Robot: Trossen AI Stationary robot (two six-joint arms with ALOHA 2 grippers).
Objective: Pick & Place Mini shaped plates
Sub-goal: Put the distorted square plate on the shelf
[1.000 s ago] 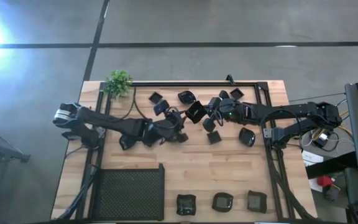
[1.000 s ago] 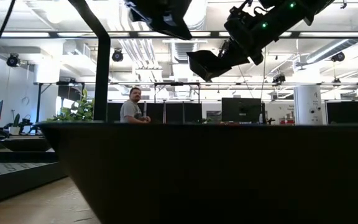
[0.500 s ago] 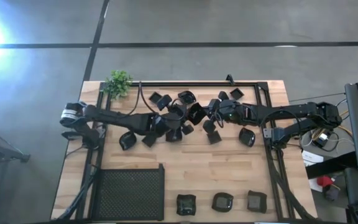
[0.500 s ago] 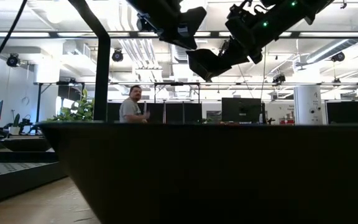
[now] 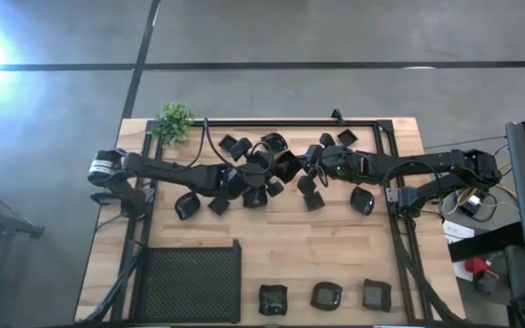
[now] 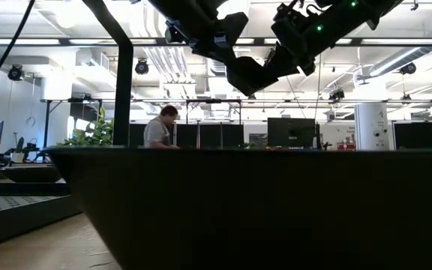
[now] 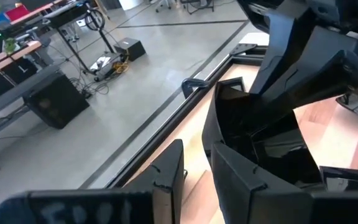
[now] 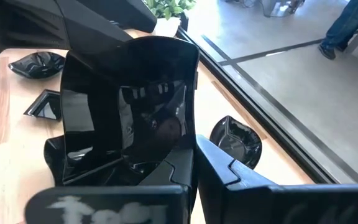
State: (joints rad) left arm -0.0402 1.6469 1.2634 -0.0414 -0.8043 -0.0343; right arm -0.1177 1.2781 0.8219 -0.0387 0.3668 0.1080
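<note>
My right gripper (image 5: 304,168) (image 8: 190,163) is shut on a glossy black square mini plate (image 5: 288,166) (image 8: 132,99) above the table's far middle. My left gripper (image 5: 264,175) (image 7: 197,171) stands open just left of it. In the left wrist view the same plate (image 7: 253,124) stands right beyond one finger (image 7: 244,177). Several other mini plates lie flat on the wood around both grippers, such as one (image 5: 229,143) far left and one (image 5: 363,200) to the right. Three more (image 5: 326,295) lie in a row along the near edge. My right gripper pinches the square plate's rim (image 8: 192,140) at one side between its two fingers, coming from the table's right and slanting slightly down. The plate stands on edge, lifted clear of the table, its hollow toward the wrist camera. My left gripper: whether a finger touches the plate, I cannot tell.
A black mesh tray (image 5: 192,282) lies at the near left. A small green plant (image 5: 174,121) stands at the far left corner. A black frame rail (image 5: 281,121) runs along the far edge and down both sides. A person stands in the room behind.
My left gripper has moved toward the table's far side, up to the plate that my right gripper holds still in the air. Its fingers have kept the same gap. The plate has not moved.
</note>
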